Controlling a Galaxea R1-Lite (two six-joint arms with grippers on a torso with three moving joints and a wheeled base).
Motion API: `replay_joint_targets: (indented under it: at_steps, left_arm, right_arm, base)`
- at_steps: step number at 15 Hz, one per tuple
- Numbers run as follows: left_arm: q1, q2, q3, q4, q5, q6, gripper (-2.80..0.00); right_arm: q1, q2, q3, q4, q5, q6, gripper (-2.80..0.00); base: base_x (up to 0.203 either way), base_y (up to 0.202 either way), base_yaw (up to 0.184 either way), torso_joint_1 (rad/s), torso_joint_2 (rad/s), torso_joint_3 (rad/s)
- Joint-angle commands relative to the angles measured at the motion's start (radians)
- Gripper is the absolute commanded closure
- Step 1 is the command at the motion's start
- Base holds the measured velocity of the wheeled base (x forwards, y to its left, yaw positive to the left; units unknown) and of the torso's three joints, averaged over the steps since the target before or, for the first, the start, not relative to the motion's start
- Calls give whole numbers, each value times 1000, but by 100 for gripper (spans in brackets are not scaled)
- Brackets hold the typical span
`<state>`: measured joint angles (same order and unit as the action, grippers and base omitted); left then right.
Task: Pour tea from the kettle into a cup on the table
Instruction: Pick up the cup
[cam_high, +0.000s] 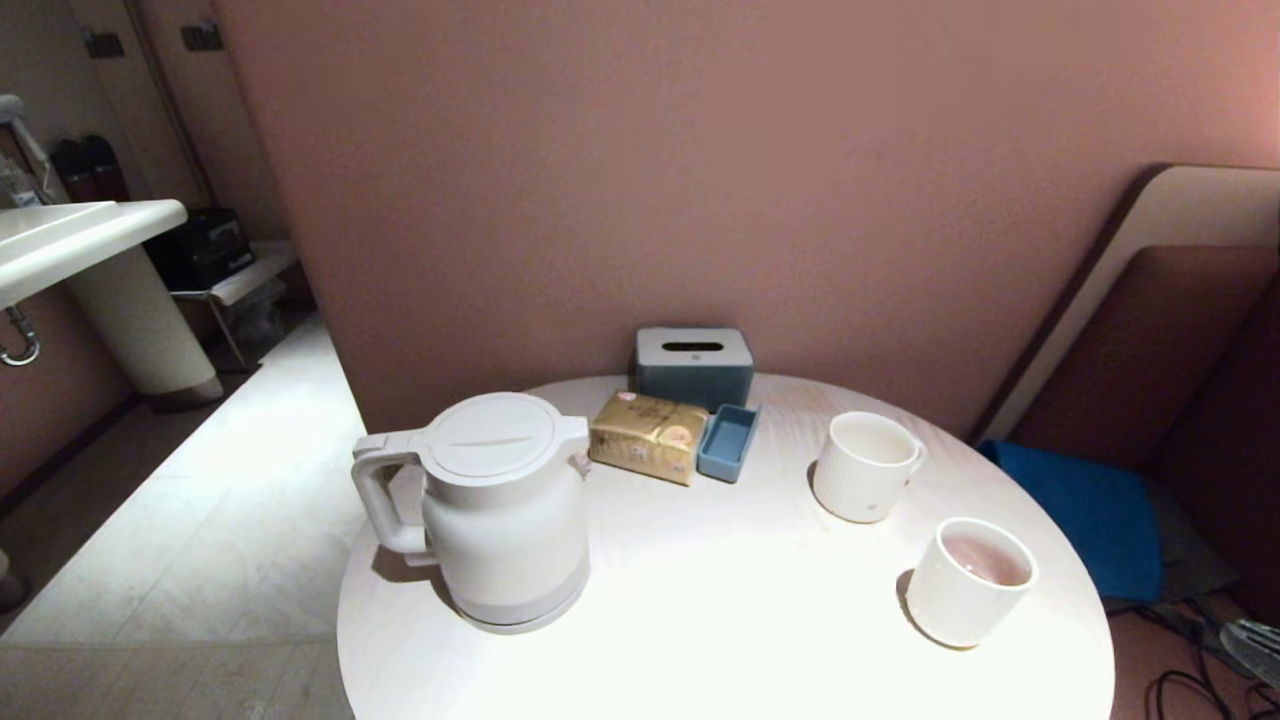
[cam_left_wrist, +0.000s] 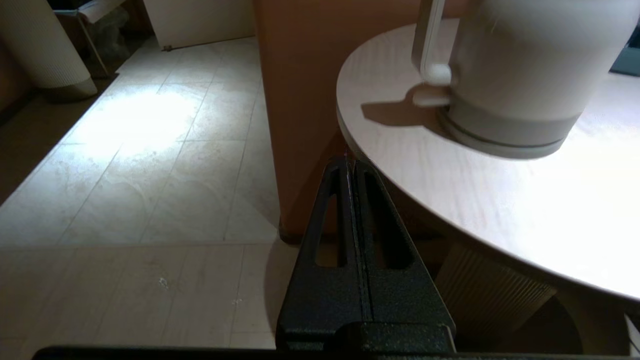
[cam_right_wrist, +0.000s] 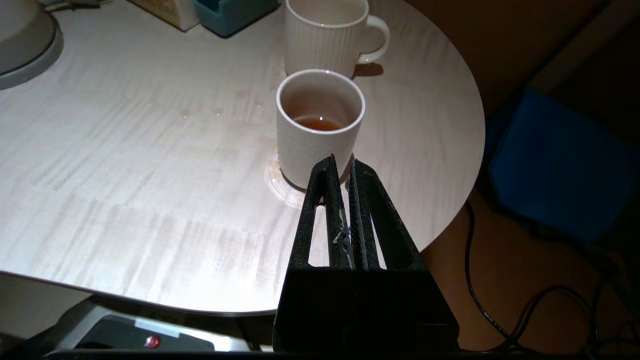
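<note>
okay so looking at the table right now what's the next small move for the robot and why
Probably open the right gripper and reach for the plain cup: the kettle stands untouched, both grippers are shut and empty, and the cup holds only a little tea.

kettle (cam_high: 500, 505) on the table's (cam_high: 720, 620) left, cup (cam_high: 968, 580) right, ribbed mug (cam_high: 865, 465) behind it.

We see a round table (cam_high: 720, 610) with a pale, faintly grained top filling the lower half of the head view. On it, at centre left, stands the white kettle (cam_high: 500, 510). At the far edge sit a grey-blue tissue box (cam_high: 694, 366), a golden packet (cam_high: 648, 436) and a small blue tray (cam_high: 727, 442). To the right stand a ribbed mug (cam_high: 865, 466) and, at lower right, the plain cup (cam_high: 968, 582).
</note>
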<state>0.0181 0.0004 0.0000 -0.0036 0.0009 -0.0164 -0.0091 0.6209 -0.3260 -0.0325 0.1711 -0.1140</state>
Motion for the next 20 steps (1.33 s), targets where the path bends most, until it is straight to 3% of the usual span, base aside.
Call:
replay_joint_targets:
  at_steps: [1,5,7,9,13,16,20]
  left_arm:
    - [0,0,0,-1,1,0,0]
    - [0,0,0,-1,1,0,0]
    - [0,0,0,-1,1,0,0]
    - [0,0,0,-1,1,0,0]
    - [0,0,0,-1,1,0,0]
    - [0,0,0,-1,1,0,0]
    - [0,0,0,-1,1,0,0]
  right_arm:
    - [0,-11,2,1,-1,-1,0]
    - [0,-102,47,27,29,-3,0]
    - [0,-106,46,182,41,-2,0]
    - [0,-44,40,272,44,0,0]
    - [0,203,33,297,54,58,0]
    - [0,295,42,184,131,73,0]
    - [0,411,56,-23,130,69,0]
  base:
    - [0,0,0,-195,402,198]
    - [0,0,0,-61,121,59]
    - [0,0,0,0,0,0]
    - [0,0,0,0,0,0]
    - [0,0,0,0,0,0]
    - [0,0,0,0,0,0]
    - [0,0,0,0,0,0]
